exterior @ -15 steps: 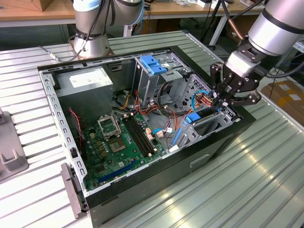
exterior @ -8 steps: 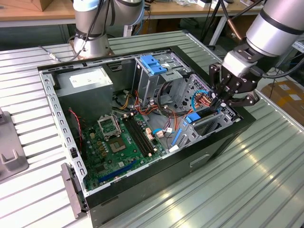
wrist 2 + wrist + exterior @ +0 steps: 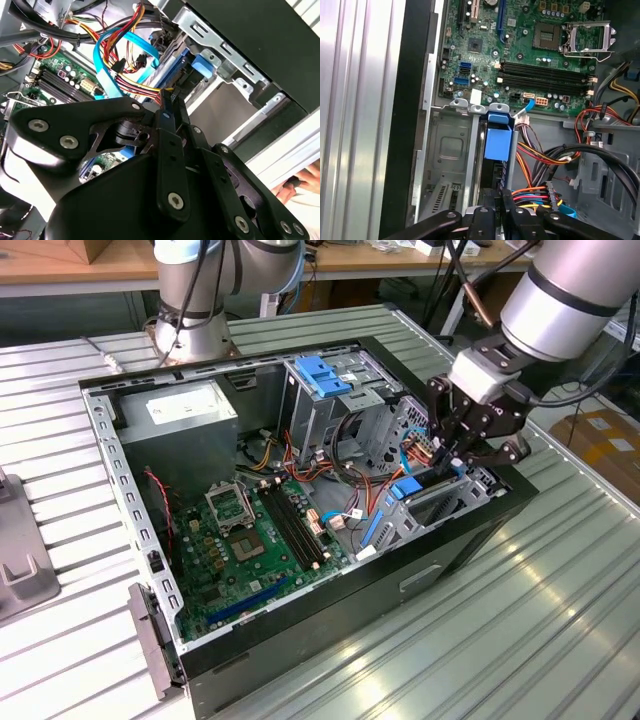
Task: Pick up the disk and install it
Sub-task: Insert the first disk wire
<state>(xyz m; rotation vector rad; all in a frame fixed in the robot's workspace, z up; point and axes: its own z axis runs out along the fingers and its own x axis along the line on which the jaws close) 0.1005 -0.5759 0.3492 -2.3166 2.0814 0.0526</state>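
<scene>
Judging by both wrist views, the gripper [image 3: 500, 202] holds the disk [image 3: 497, 142] by its end, fingers narrow. The disk stands on edge, mostly inside the drive bay [image 3: 447, 155] of the computer case [image 3: 440, 570]. Pick-up is done; whether it is fully seated I cannot tell.

a: how much of the disk [image 3: 498, 142] is showing?
b: one blue end tab and a sliver of rail. the dark body is sitting down in the bay along the case [image 3: 330, 630] wall, and the gripper [image 3: 452, 462] links are covering its near end in the first wrist view.
a: and the arm [image 3: 570, 300]?
b: the exterior view's top edge is cutting out its whole middle, between the base [image 3: 195, 330] and the wrist.
a: that pale shape past the case's outer wall, in the second wrist view?
b: a person's hand [image 3: 302, 182], with the picture's edge slicing through it.
a: the grey block [image 3: 22, 560] at the table [image 3: 560, 640] edge?
b: it's running off the exterior view's left; i'm not making out what it is.
</scene>
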